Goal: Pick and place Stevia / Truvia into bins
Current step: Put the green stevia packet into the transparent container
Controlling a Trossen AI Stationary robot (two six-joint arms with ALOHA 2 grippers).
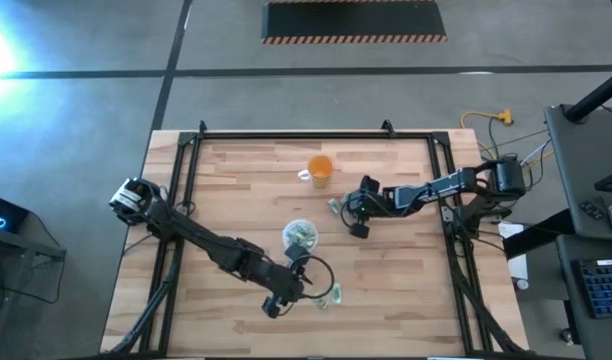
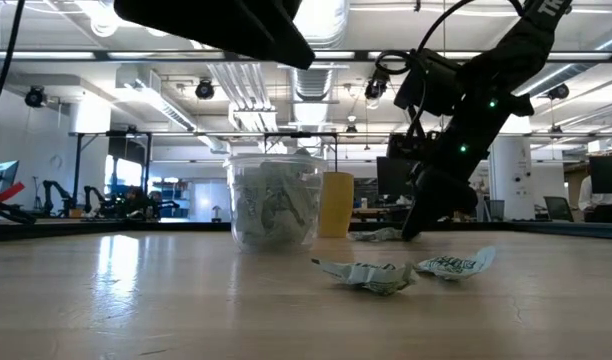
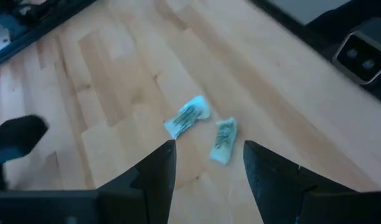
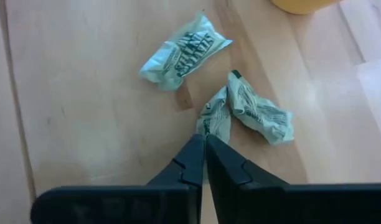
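Left dark six-joint arm reached diagonally across toward the near edge, its two-finger gripper (image 3: 206,163) partly open, hovering (holding nothing). Right dark arm extended inward from its side, wrist angled down, gripper (image 4: 205,142) pinched fully closed at the surface.

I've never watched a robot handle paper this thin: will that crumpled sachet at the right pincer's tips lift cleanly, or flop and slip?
The sachet looks creased and limp, so it would probably droop, not stay flat. Being small and thin, it is likely very light and might slide on the smooth table if nudged. The right pincer is shut on just one corner, so it could slip out.
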